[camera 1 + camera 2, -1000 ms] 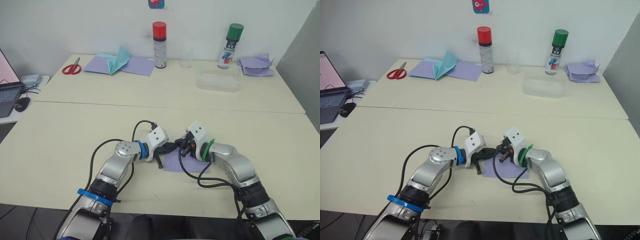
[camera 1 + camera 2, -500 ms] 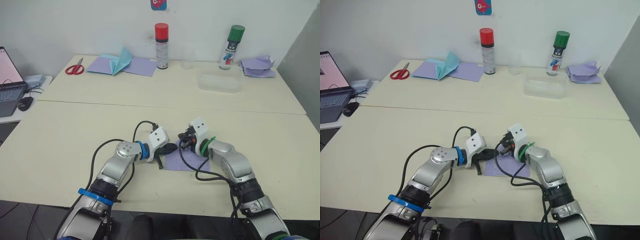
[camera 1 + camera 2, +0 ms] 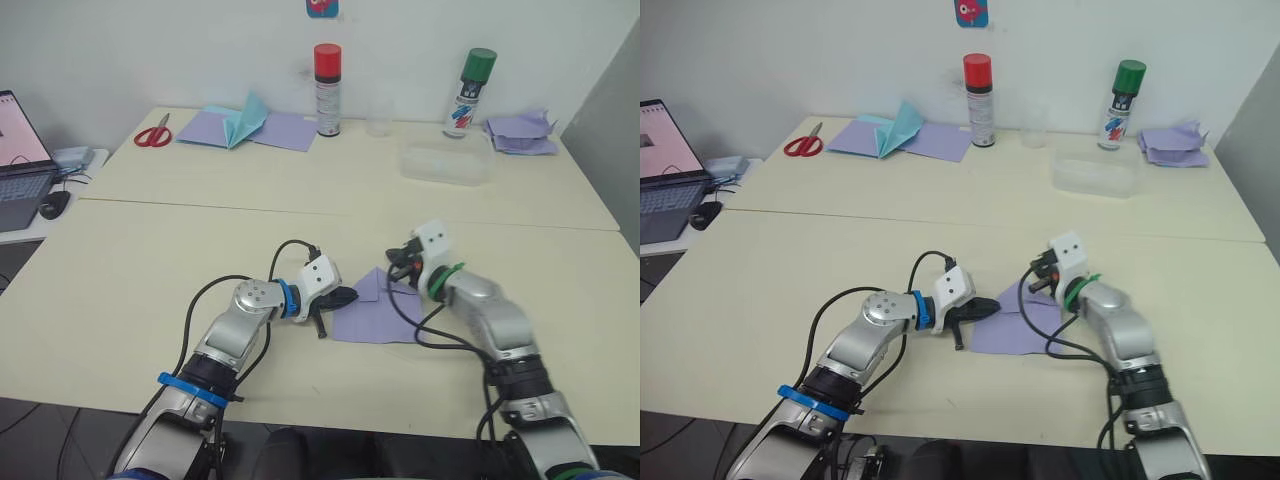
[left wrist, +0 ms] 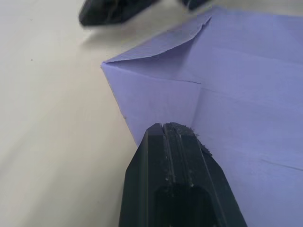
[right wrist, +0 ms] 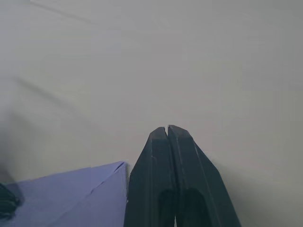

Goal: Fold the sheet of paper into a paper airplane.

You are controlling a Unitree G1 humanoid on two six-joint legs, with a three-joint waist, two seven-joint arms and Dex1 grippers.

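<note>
Lavender and creased, the sheet of paper lies flat on the near tabletop between the two arms, with two corner flaps folded inward toward the middle. The left gripper, its fingers pressed together with nothing between them, rests its tip on the sheet's left edge, pinning it. A second ago the right gripper was down over the sheet's right part; it has since lifted and drawn back toward the far right corner, fingers closed and empty, hovering just beside the paper's point. That retreat suggests a corner fold has just been pressed and released. The airplane is far from done: judging by the shape, only the early nose folds exist, and the next crease likely needs the right gripper back on the paper.
</note>
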